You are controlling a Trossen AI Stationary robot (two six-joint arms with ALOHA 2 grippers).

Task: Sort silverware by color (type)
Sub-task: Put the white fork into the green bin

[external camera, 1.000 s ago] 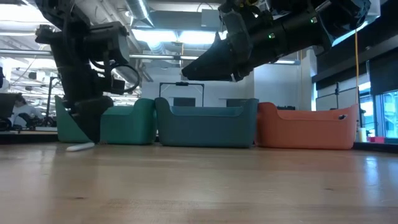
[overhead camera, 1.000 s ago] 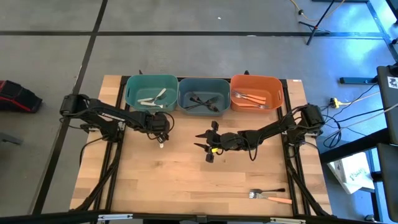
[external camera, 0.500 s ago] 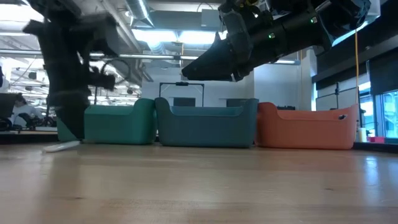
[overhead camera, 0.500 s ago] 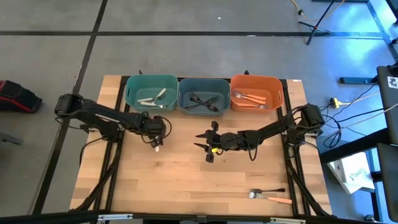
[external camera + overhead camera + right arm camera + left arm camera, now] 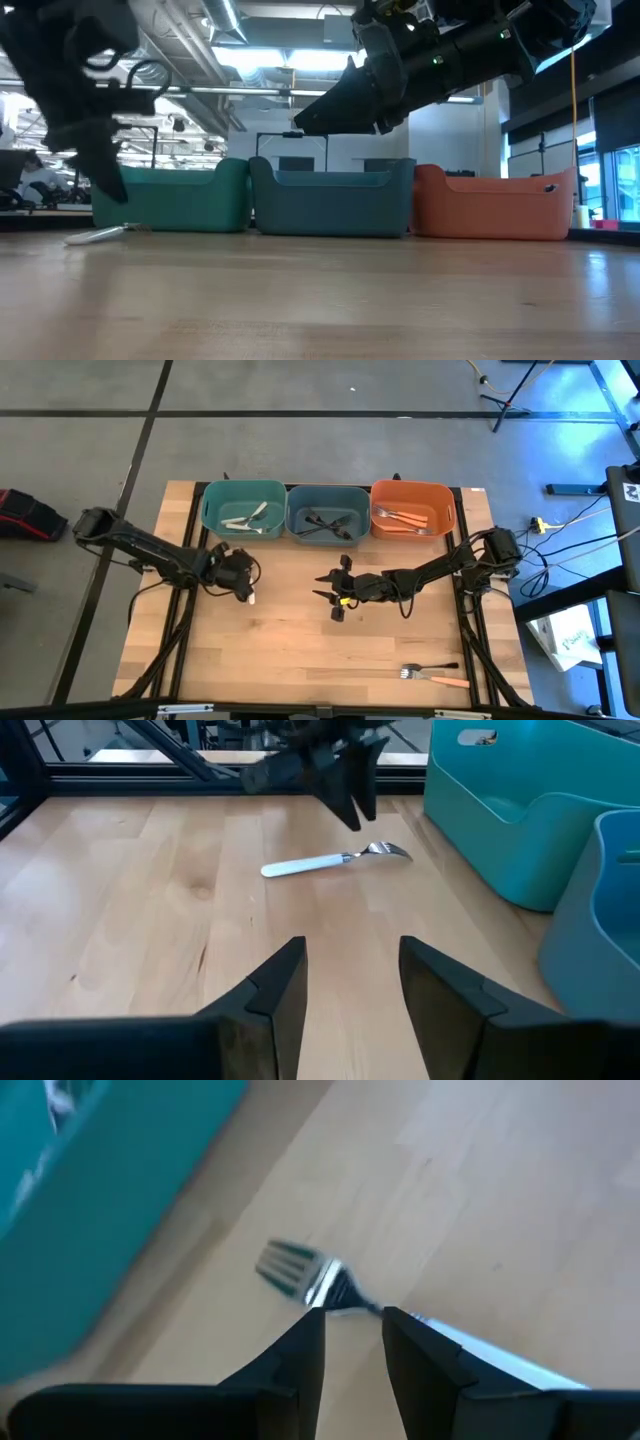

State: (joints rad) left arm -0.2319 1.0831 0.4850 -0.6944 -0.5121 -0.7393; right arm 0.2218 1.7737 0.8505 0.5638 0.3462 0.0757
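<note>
A white-handled fork (image 5: 330, 862) lies flat on the table in front of the teal bin (image 5: 243, 508); it also shows in the high view (image 5: 251, 598) and the low view (image 5: 95, 236). My left gripper (image 5: 354, 1318) hangs just above the fork's neck, fingers pointing down, a narrow gap between them, empty. My right gripper (image 5: 345, 955) is open and empty above the table's middle (image 5: 330, 590). A black fork (image 5: 432, 668) and an orange fork (image 5: 442, 680) lie near the near right edge.
Three bins stand in a row at the far edge: the teal one with white forks, a blue one (image 5: 327, 512) with black forks, an orange one (image 5: 412, 508) with orange forks. Bare wood lies between the arms and the near edge.
My left gripper has moved toward the table's left edge and risen a little off the table. The white fork has slid a short way left along the table with it and now lies flat below the fingertips. My right arm has kept still.
</note>
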